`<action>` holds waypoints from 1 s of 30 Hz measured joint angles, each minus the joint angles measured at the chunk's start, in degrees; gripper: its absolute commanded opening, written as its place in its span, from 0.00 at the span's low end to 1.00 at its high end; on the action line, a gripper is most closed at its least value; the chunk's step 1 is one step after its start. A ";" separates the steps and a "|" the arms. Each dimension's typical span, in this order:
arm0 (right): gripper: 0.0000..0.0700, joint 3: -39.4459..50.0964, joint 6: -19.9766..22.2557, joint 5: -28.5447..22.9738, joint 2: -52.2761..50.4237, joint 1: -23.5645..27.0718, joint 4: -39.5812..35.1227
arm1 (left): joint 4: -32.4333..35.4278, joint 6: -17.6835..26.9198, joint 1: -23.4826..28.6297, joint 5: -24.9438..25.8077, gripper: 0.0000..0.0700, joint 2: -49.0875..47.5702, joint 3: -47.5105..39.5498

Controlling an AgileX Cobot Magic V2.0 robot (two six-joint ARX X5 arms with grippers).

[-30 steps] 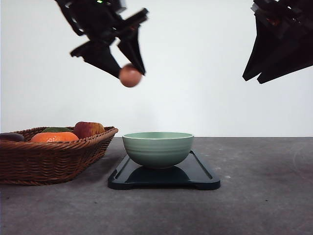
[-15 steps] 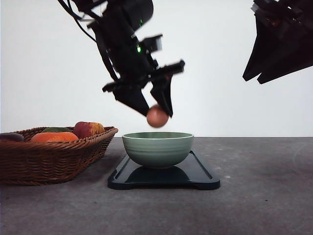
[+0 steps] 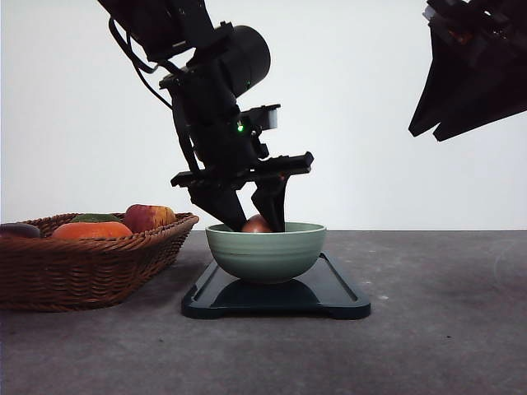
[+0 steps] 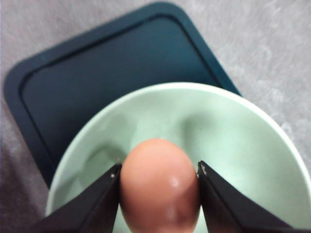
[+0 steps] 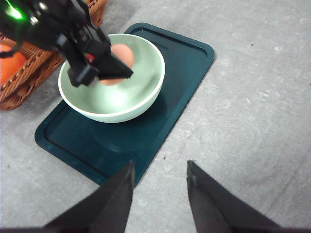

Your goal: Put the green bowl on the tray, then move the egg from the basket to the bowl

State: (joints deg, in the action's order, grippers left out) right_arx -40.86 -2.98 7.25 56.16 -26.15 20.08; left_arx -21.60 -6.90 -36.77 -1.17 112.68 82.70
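My left gripper [image 3: 256, 220] is clamped on the egg [image 4: 159, 183], one finger at each side of it, tips dipped just below the rim of the green bowl [image 3: 266, 251]. Egg hangs inside the bowl's hollow; contact with the bottom cannot be told.

Step in hand, as I judge it: the second one, setting the egg down. The bowl already sits on the tray [image 3: 339, 290], toward the tray end nearest the basket [image 3: 82, 271]. Next move calls for a little more descent, then a gentle opening, then a straight lift clear of the rim.

My right gripper [image 5: 158, 187] hangs high, jaws apart, holding nothing.

Basket, beside the tray on the counter [image 3: 445, 329]: an orange fruit [image 3: 90, 230], an apple [image 3: 148, 217], a dark item at its far edge.
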 measured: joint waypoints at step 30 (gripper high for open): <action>0.30 0.00 0.00 0.00 0.00 0.00 1.69 | -13.40 0.00 -1.88 0.00 0.58 2.36 10.88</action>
State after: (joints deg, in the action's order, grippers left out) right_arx -40.86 -2.98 7.25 56.16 -26.15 21.76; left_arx -35.00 -6.90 -38.65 -1.17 115.05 93.57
